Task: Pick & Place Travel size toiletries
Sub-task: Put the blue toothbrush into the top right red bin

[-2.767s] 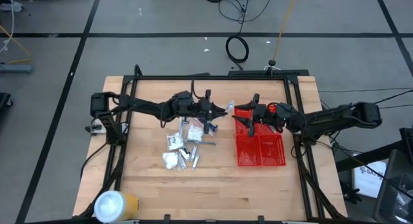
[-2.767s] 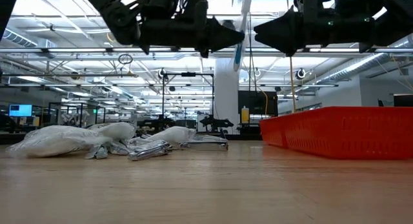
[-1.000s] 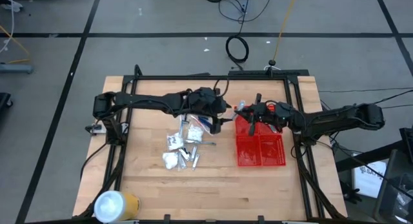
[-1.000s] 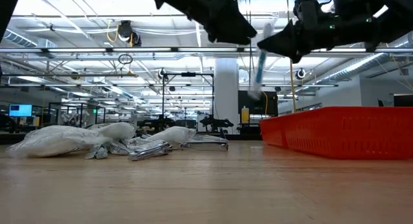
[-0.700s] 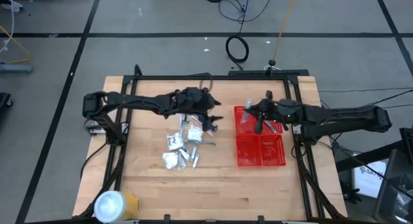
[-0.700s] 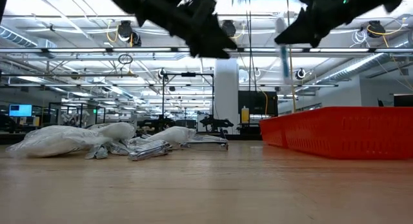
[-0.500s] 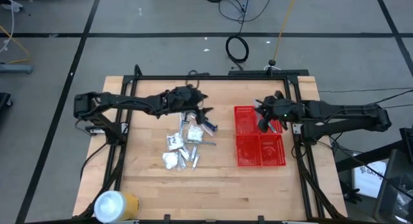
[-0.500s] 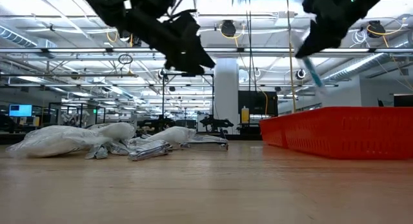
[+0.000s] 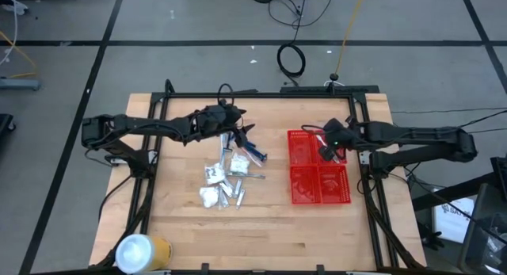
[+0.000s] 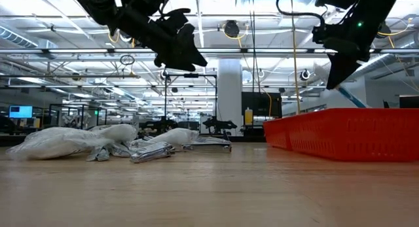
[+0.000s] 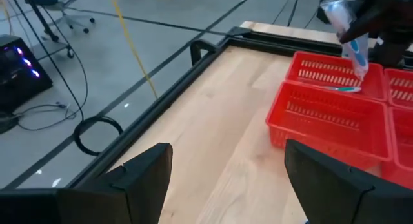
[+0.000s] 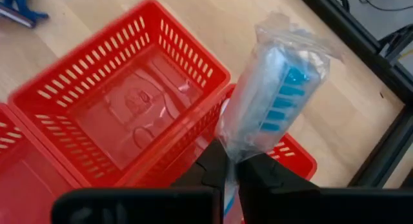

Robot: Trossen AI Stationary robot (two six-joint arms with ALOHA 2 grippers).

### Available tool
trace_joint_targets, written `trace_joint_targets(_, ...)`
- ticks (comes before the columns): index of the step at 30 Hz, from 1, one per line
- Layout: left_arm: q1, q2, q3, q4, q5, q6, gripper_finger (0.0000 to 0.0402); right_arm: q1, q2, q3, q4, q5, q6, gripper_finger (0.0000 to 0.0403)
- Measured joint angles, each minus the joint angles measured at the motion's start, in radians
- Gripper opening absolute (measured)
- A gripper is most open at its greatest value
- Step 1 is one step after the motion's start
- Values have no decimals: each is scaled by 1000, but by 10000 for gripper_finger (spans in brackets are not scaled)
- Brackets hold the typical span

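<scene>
My right gripper (image 9: 326, 148) is shut on a blue toothbrush in a clear wrapper (image 12: 271, 95) and holds it above the far right compartment of the red basket (image 9: 319, 186). Another wrapped item (image 12: 139, 114) lies in the far right compartment. The remaining toiletries, white packets, silver tubes and a blue-handled piece (image 9: 255, 152), lie in a pile (image 9: 224, 180) on the table left of the basket. Above the pile's far edge my left gripper (image 9: 244, 132) hangs open, its fingers (image 11: 145, 179) wide apart with nothing between them. My right gripper pinches the wrapped toothbrush between its two fingers (image 12: 213, 166), on the wrapper just behind the bristle head (image 12: 227, 143). The fingers slant down from the table's right side. The head end sticks out past the fingertips, and the brush is lifted clear above the basket.
A large white-and-yellow roll (image 9: 142, 251) stands at the table's near left corner. A black frame (image 9: 261, 93) runs along the far edge and both sides. Bare wood (image 9: 273, 176) shows between the pile and the basket.
My right gripper has taken the toothbrush from my left gripper and carried it toward the table's right, over the far compartments, and tipped its fingers steeply downward; the brush hangs lower now. My left gripper has drawn back toward the table's left and sunk a little.
</scene>
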Motion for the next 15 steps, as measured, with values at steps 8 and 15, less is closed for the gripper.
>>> trace_joint_targets(8, 0, 0, 0, -18, 1, 3, 294, 0, 16, 0, 0, -24, 7, 30)
trace_joint_targets(15, 1, 0, 0, -23, 1, 3, 294, 0, 15, 0, -43, -25, 60, 70)
